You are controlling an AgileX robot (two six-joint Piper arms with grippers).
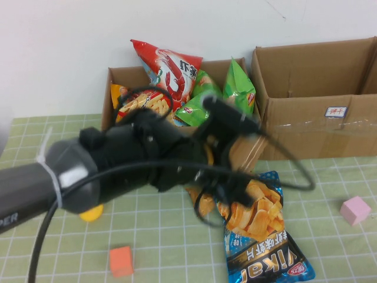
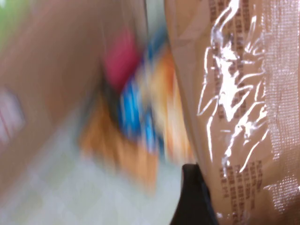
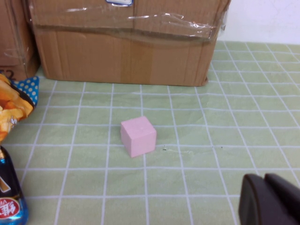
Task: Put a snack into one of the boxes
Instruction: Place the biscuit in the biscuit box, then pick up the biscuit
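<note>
Green gridded mat (image 1: 177,247) covers the table, with a white wall behind. Nearest us in the high view, at lower left, sits an orange cube (image 1: 121,260). At lower centre-right a blue chip bag (image 1: 265,236) lies flat on the mat, its top end reaching toward the boxes. A pink cube (image 1: 355,210) rests at the right edge, well apart from the bag.

Across the middle of the frame we see the left arm reaching in from the left. A yellow object (image 1: 91,212) peeks out under it. The left gripper (image 1: 232,191) is over the upper end of the chip bag, just in front of the left box (image 1: 118,79). It is gripping a brown packet, though we cannot tell how wide it stands; its wrist view is blurred.

The right gripper (image 3: 265,197) shows only in its own wrist view, well above the mat, facing the pink cube (image 3: 138,136), its jaws pressed together and holding nothing.

Farther back, the left box is heaped with snacks: a red bag (image 1: 171,68) and green bags (image 1: 238,88). Beside it at upper right stands the right box (image 1: 318,127), taped across, with a white label (image 1: 336,111).
</note>
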